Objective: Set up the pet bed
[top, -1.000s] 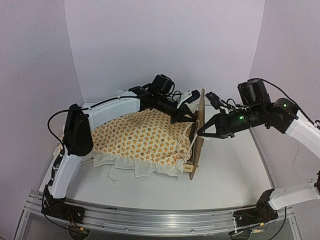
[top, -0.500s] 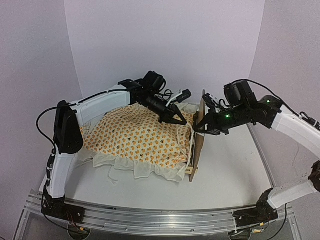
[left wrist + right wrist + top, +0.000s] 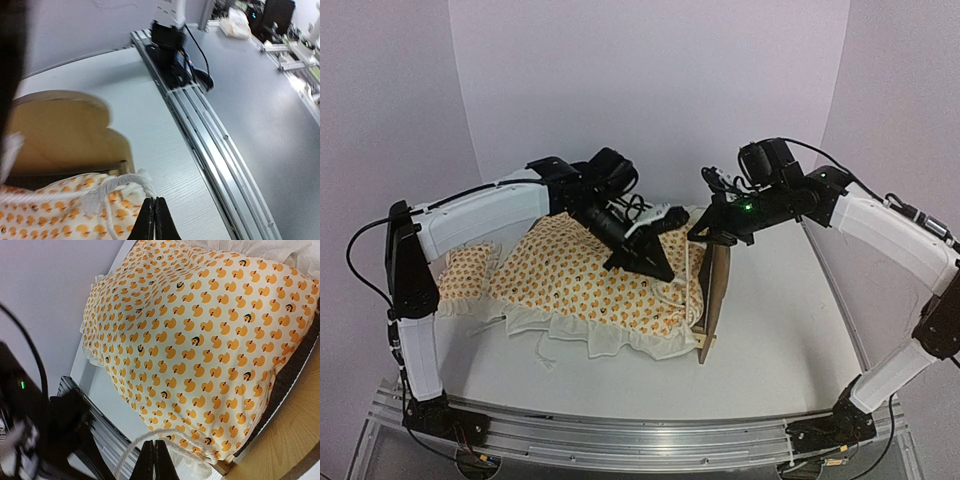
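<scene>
The pet bed's light-wood headboard (image 3: 716, 287) stands on edge at the table's middle, with the duck-print ruffled bedding (image 3: 588, 280) lying on the frame to its left. A small matching pillow (image 3: 465, 272) lies at the far left. My left gripper (image 3: 665, 274) hovers over the bedding's right end, shut on a white cord (image 3: 131, 181) at the bedding (image 3: 55, 216) corner beside the headboard (image 3: 60, 131). My right gripper (image 3: 693, 237) is above the headboard's top, shut on another white cord (image 3: 170, 434) that runs from the bedding (image 3: 200, 335) corner. The dark base (image 3: 292, 372) shows beneath.
White walls enclose the table at the back and both sides. An aluminium rail (image 3: 620, 435) runs along the near edge with both arm bases. The left arm's white links (image 3: 470, 215) arch over the bedding's back left.
Both grippers moved left and back while staying shut: the left one pulled away from the headboard over the bedding, the right one sank a little over the headboard's top. The pillow came into sight.
</scene>
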You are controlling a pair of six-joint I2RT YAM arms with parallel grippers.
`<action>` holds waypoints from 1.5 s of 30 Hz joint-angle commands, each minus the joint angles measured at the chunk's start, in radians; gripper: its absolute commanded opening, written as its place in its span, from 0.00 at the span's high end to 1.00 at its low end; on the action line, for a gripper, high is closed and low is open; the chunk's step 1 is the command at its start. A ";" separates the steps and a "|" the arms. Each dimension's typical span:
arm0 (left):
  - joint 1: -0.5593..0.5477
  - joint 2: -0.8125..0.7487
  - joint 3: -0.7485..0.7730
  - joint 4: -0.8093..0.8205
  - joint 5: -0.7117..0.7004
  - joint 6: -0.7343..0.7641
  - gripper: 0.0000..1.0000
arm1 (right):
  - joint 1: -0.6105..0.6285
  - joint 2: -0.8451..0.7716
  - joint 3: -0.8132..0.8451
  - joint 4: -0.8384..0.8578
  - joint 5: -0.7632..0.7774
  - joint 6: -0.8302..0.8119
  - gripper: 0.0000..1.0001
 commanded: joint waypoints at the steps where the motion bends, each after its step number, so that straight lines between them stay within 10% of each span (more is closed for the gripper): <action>1: -0.195 -0.072 -0.146 0.036 -0.175 0.220 1.00 | 0.018 0.046 0.058 0.017 -0.071 -0.041 1.00; 4: -0.255 -0.044 -0.167 0.124 -0.245 0.191 0.96 | 0.028 0.060 0.062 0.018 -0.080 -0.050 1.00; 7: -0.270 -0.028 -0.143 0.159 -0.289 0.143 0.53 | 0.029 0.057 0.047 0.023 -0.078 -0.055 1.00; 10: -0.268 -0.030 -0.085 0.079 -0.302 0.116 0.36 | 0.031 0.053 0.029 0.030 -0.080 -0.050 1.00; 17: -0.036 -0.280 -0.264 0.314 -0.221 -0.357 0.52 | 0.042 0.009 -0.034 0.122 -0.168 -0.005 1.00; 29: 0.017 -0.346 -0.596 0.727 -0.232 -0.528 0.31 | 0.106 -0.007 -0.085 0.313 -0.264 0.028 1.00; 42: 0.017 -0.309 -0.653 0.956 -0.138 -0.665 0.44 | 0.107 -0.018 -0.105 0.339 -0.271 0.036 1.00; 45: 0.017 -0.300 -0.664 0.988 -0.130 -0.689 0.64 | 0.107 -0.014 -0.098 0.341 -0.282 0.037 1.00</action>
